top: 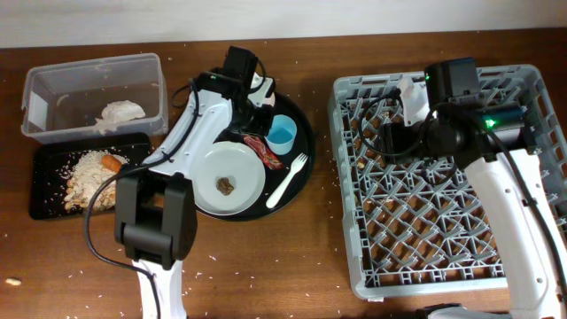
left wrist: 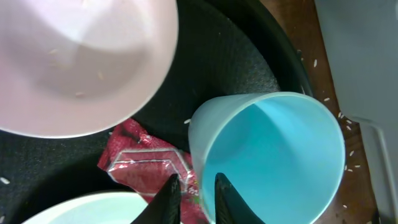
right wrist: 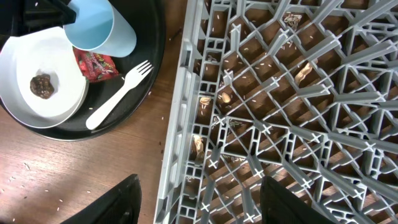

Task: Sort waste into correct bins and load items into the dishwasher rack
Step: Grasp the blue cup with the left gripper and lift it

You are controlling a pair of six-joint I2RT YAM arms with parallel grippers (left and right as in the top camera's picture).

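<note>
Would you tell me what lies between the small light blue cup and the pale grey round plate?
The red snack wrapper lies there, shown best in the right wrist view.

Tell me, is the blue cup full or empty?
Empty. The left wrist view looks straight down into the blue cup, and only its bare blue inside shows.

No legible text, label or number anywhere; print on the red snack wrapper (left wrist: 146, 163) too blurred
</note>
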